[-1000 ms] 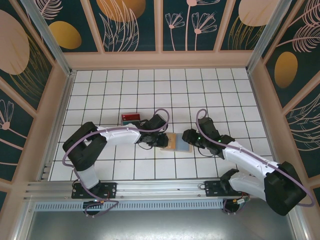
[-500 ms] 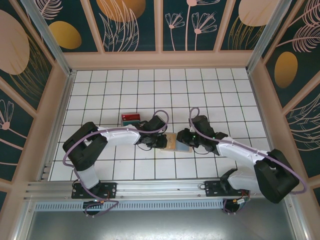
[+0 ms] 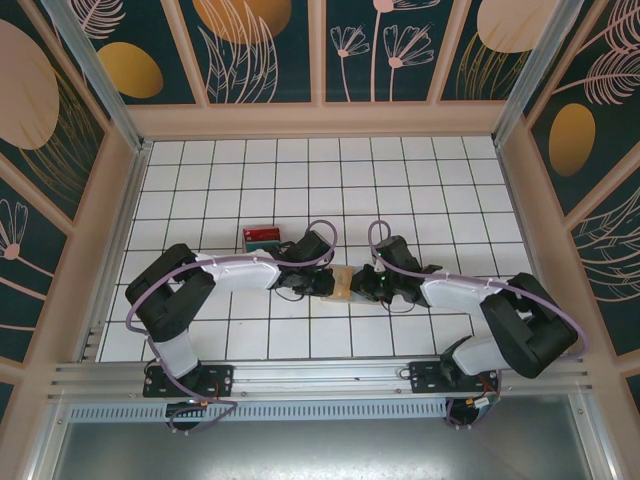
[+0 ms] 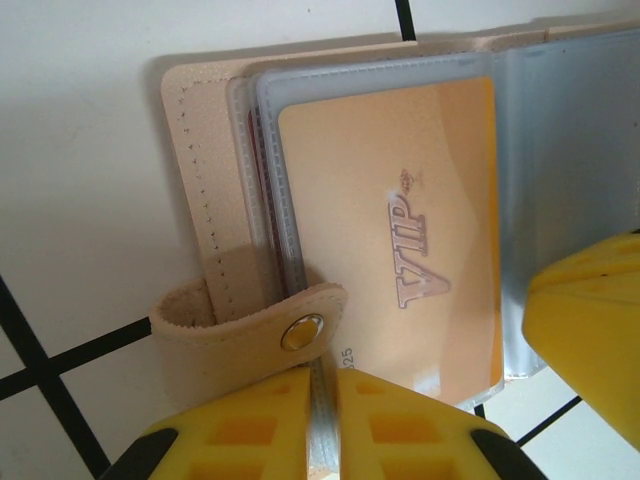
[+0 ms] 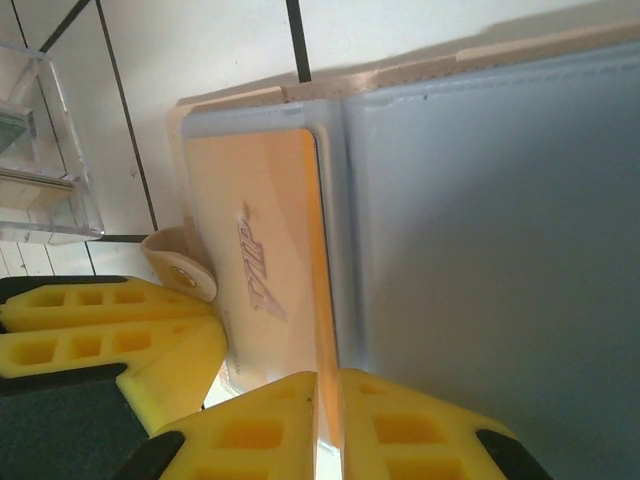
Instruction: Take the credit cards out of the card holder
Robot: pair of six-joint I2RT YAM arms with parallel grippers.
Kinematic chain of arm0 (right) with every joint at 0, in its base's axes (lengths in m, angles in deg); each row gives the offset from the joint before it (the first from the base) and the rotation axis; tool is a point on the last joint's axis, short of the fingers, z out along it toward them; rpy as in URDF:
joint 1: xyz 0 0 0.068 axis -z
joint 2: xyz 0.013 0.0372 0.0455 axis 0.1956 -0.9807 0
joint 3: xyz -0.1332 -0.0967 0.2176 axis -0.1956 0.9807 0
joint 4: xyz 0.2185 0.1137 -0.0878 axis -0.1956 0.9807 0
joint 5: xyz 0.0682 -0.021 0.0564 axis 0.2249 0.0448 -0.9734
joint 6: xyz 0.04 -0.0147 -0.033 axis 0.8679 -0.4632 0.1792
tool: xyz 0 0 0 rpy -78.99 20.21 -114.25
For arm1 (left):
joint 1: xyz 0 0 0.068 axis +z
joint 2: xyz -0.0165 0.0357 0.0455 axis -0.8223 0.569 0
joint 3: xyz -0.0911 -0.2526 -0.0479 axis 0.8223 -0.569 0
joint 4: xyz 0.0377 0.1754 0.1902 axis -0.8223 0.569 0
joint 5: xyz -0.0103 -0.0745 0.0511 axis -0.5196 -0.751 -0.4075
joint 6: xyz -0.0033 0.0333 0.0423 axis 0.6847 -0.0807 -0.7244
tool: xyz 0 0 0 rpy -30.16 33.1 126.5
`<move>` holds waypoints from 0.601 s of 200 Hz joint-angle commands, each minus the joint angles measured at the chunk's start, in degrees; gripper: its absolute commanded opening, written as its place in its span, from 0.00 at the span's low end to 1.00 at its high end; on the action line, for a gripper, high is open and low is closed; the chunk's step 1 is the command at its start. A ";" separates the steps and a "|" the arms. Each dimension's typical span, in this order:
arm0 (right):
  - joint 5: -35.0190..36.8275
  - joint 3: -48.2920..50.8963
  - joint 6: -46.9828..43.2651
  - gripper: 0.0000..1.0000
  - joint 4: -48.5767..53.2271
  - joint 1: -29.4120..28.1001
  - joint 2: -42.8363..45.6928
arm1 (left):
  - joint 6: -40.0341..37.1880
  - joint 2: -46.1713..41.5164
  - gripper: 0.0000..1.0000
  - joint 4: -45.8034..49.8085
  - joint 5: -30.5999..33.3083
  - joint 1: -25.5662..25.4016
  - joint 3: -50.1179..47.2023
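Orange card in card holder: embossed "VIP"; partial digits "25" near strap.

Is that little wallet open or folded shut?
Open. The wallet lies spread, its orange card showing under a clear sleeve beside the blue panel.

Card holder lies open flat, mid-worktop: tan cover, light blue lining. Tan-orange VIP credit card sleeved, left half.
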State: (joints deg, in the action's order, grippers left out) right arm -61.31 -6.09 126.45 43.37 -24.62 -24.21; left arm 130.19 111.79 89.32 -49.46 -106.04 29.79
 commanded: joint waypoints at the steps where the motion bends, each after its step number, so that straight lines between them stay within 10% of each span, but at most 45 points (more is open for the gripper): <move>1: -1.30 0.73 0.82 0.14 -1.88 -0.02 -1.05 | 0.37 2.46 0.16 1.06 -0.14 0.04 -1.37; 120: -3.82 0.92 0.72 0.14 -4.76 0.23 -3.08 | 0.64 2.77 0.16 0.57 -1.11 -0.02 -1.43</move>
State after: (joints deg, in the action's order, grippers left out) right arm -63.41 -5.85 126.45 41.01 -24.45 -26.46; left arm 130.26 111.96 89.13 -49.85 -105.99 29.79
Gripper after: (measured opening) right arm 0.140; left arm 0.157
